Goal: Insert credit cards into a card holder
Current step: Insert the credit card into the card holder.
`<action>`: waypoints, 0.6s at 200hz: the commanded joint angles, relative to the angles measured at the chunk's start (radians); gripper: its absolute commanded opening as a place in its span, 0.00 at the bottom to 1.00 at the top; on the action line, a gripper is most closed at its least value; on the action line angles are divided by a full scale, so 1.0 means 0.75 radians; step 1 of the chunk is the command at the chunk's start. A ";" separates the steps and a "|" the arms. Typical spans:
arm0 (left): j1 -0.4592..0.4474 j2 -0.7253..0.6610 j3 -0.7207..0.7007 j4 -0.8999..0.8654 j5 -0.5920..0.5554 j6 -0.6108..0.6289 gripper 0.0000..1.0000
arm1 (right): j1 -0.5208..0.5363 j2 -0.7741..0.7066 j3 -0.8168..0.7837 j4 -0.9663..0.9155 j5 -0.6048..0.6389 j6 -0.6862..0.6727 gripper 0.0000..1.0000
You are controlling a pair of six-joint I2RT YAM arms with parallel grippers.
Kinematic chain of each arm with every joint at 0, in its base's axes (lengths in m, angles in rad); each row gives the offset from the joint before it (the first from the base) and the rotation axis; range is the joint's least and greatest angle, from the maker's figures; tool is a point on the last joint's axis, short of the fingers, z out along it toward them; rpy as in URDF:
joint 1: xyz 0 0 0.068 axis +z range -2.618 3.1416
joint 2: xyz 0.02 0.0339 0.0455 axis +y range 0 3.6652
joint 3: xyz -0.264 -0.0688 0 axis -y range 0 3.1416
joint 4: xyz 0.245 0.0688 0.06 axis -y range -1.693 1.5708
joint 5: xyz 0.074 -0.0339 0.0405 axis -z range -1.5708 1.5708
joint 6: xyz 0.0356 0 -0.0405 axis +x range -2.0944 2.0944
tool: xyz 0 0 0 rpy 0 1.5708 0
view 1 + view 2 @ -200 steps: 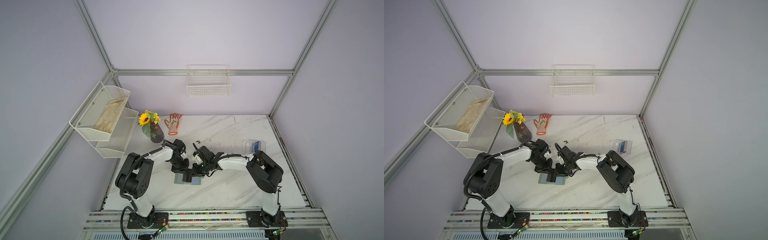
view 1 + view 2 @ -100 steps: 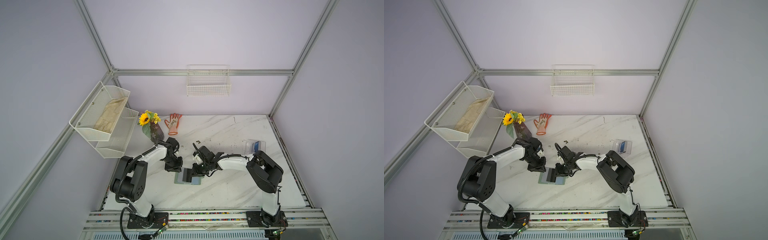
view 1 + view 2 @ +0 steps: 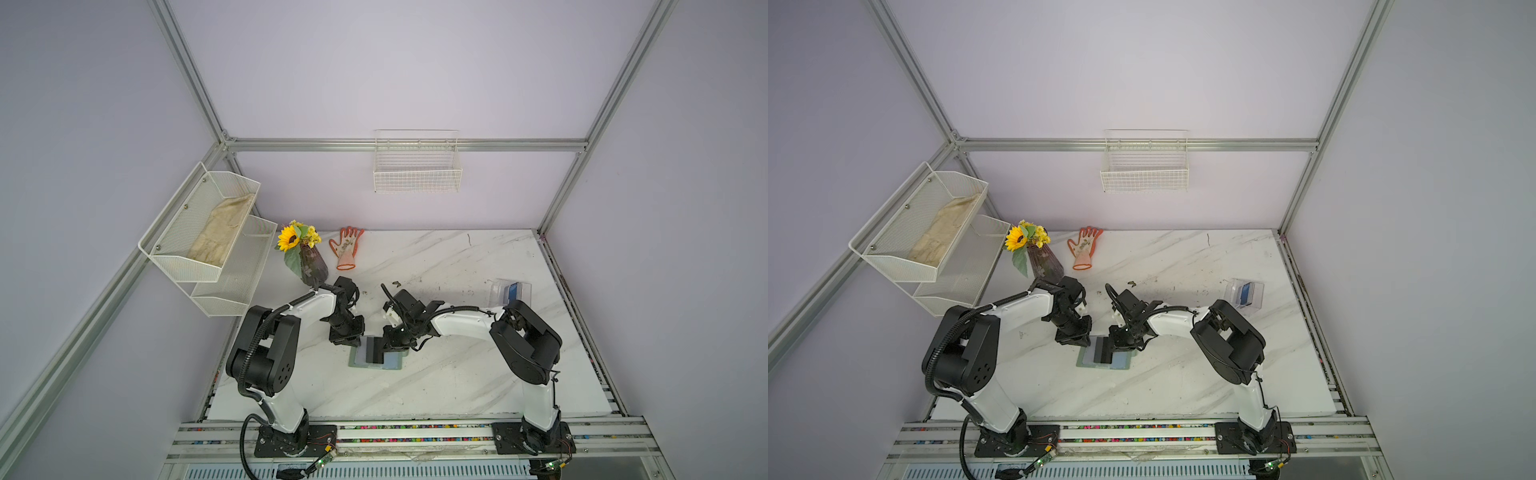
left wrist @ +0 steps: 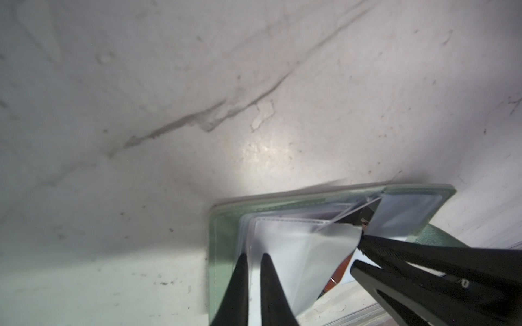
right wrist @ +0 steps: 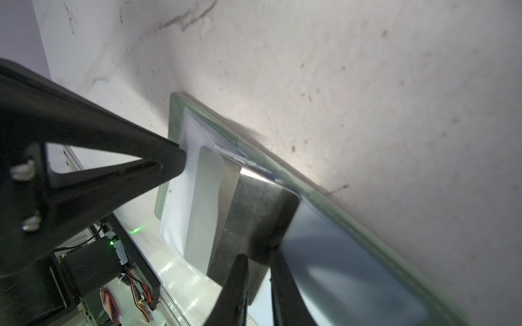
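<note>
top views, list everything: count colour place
card holder: 1, green, open, table centre
black card: 1, black, at holder sleeve
blue card: 1, blue, in clear box
clear box: 1, clear, table right
glove: 1, orange, table back
vase: 1, dark, back left
wire basket: 1, white, back wall
wire shelf: 1, white, left wall
cloth: 1, beige, in shelf
table: 1, white
left jaws: black, pinching holder sleeve
right jaws: black, part open at black card's edge

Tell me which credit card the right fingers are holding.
None yet; they are part open at the edge of the black card over the open card holder; the blue card sits in the clear box.
</note>
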 commanded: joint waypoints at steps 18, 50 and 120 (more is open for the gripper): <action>-0.001 -0.036 -0.009 0.019 0.009 -0.007 0.12 | 0.006 0.020 -0.006 -0.090 0.066 -0.015 0.20; -0.001 -0.076 -0.003 0.010 0.023 -0.009 0.12 | 0.007 0.003 -0.021 -0.080 0.073 -0.003 0.20; -0.002 -0.130 0.007 -0.005 0.049 -0.024 0.12 | 0.008 -0.008 -0.018 -0.081 0.092 0.016 0.20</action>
